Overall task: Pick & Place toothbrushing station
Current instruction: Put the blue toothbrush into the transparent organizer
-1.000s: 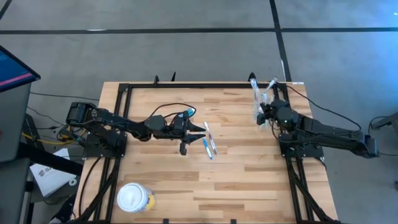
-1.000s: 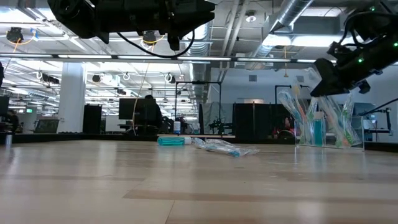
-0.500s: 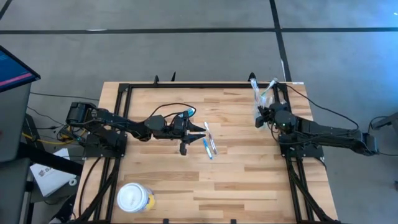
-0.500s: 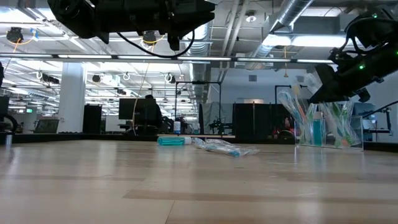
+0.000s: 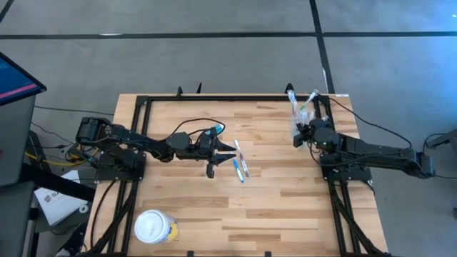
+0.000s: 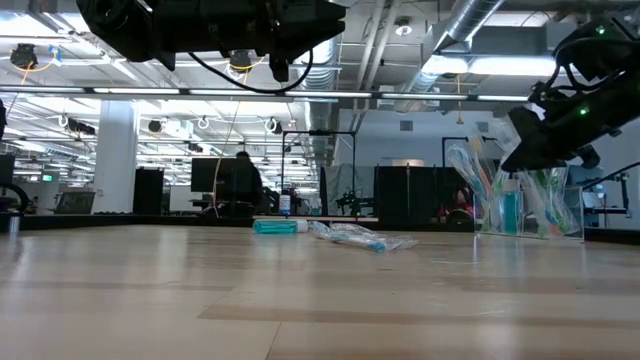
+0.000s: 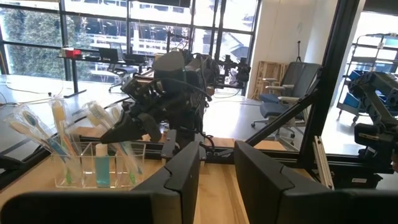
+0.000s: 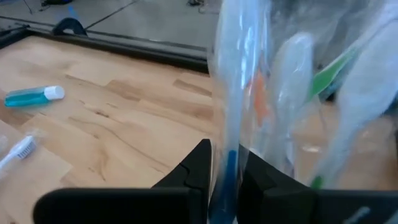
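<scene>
On wood tabletop (image 5: 271, 207): toothbrushes (image 5: 240, 165), tube (image 6: 276, 227); office bkgd.

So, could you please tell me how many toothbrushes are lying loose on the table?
2 toothbrushes, lying side by side mid-table, just ahead of the left hand. They appear wrapped in clear film, so another could be hidden among them. The others stand in the clear holder.

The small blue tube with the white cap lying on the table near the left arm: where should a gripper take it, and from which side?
Probably across the blue body, coming straight down from above. The blue tube lies flat on the table, apart from the loose toothbrushes, so its long sides are exposed. The white cap end looks narrower and likelier to slip. The left gripper, jaws open, is nearest.
</scene>
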### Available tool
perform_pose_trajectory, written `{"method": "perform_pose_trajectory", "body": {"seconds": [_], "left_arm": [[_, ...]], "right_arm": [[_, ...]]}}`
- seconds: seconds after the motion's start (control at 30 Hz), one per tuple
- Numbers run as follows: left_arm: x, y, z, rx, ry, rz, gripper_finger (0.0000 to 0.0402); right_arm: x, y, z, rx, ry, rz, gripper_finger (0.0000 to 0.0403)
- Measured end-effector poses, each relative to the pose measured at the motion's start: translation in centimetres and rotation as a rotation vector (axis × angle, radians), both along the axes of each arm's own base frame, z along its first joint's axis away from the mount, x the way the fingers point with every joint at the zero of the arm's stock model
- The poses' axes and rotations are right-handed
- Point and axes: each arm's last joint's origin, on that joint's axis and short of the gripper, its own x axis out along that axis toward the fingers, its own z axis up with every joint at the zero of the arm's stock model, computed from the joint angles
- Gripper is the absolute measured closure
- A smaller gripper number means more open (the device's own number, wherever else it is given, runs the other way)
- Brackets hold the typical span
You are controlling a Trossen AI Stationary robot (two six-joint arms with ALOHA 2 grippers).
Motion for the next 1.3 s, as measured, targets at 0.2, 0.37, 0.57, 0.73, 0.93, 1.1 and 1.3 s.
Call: {"method": "perform_pose_trajectory", "body": {"seconds": [0.2, 0.37, 0.57, 0.73, 0.93, 1.1, 1.3], "left_arm": [[0.0, 0.0, 0.0, 0.0, 0.004, 0.0, 0.0304], [0.0, 0.0, -0.1, 0.001, 0.005, 0.0, 0.0304], [0.0, 0.0, -0.1, 0.0, 0.008, 0.0, 0.0304], [0.0, 0.0, -0.1, 0.001, 0.01, 0.0, 0.0304], [0.0, 0.0, -0.1, 0.001, 0.011, 0.0, 0.0304], [0.0, 0.0, -0.1, 0.001, 0.01, 0.0, 0.0304], [0.0, 0.0, -0.1, 0.001, 0.011, 0.0, 0.0304]], "right_arm": [[0.2, 0.0, -0.4, 0.033, 0.021, 0.014, 0.037], [0.3, 0.0, -0.5, 0.035, 0.033, 0.013, 0.0369], [0.2, 0.0, -0.4, 0.028, 0.028, 0.017, 0.0344], [0.2, 0.0, -0.4, 0.024, 0.038, 0.018, 0.0341], [0.2, 0.0, -0.4, 0.011, 0.058, 0.03, 0.0337], [0.2, 0.0, 0.1, 0.008, 0.055, 0.031, 0.0309], [0.4, -0.1, 1.3, -0.021, 0.045, 0.046, 0.0262]]}}
